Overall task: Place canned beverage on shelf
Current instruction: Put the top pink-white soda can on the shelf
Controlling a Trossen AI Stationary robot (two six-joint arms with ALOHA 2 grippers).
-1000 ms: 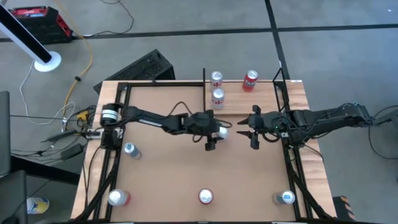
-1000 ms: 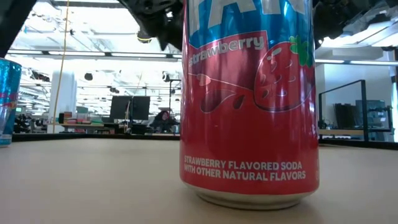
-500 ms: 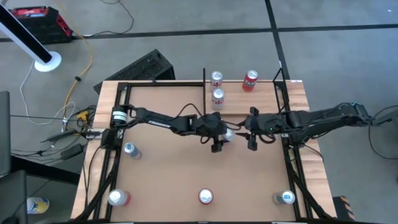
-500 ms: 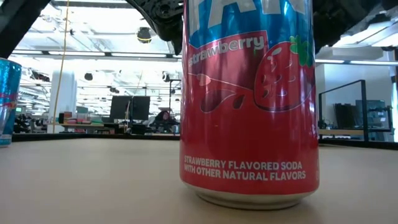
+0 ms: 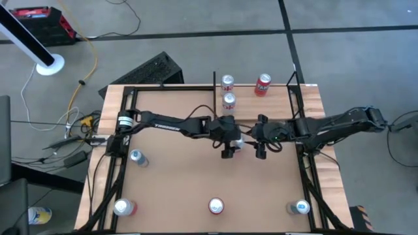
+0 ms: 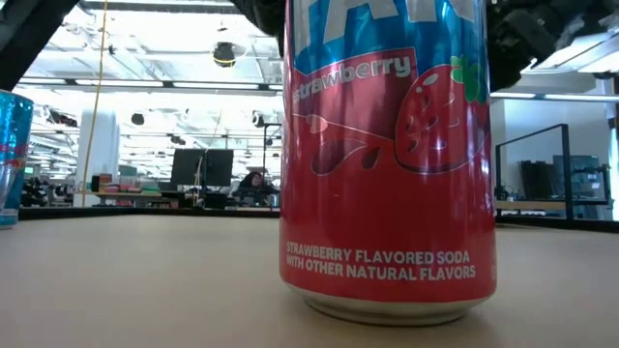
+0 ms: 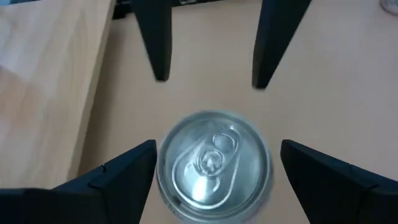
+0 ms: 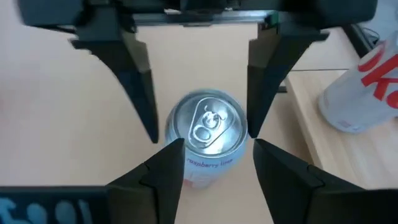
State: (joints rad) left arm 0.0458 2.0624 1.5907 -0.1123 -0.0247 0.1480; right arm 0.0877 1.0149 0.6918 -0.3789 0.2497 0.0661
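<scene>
A silver-topped canned beverage (image 5: 239, 140) stands upright at the table's middle, just in front of the shelf (image 5: 277, 108), a pale plank at the far right. My left gripper (image 7: 217, 149) reaches in from the left, open, with a finger on each side of the can (image 7: 214, 163) and a narrow gap to it. My right gripper (image 5: 260, 138) comes from the right, open. In the left wrist view its fingertips (image 7: 160, 74) stop short of the can's far side. The right wrist view looks down on the can (image 8: 208, 132) between both pairs of fingers.
Three cans (image 5: 228, 101) (image 5: 226, 81) (image 5: 262, 83) stand on the shelf. Several more stand on the table: a blue one at the left (image 5: 135, 156) and three along the near edge, among them the strawberry soda (image 6: 387, 164) filling the low view. Black frame rails (image 5: 307, 170) run along both sides.
My left gripper has moved toward the table's right edge, and the can stands a little farther right than before. My right gripper has moved toward the left edge, closing in on the can from the other side.
</scene>
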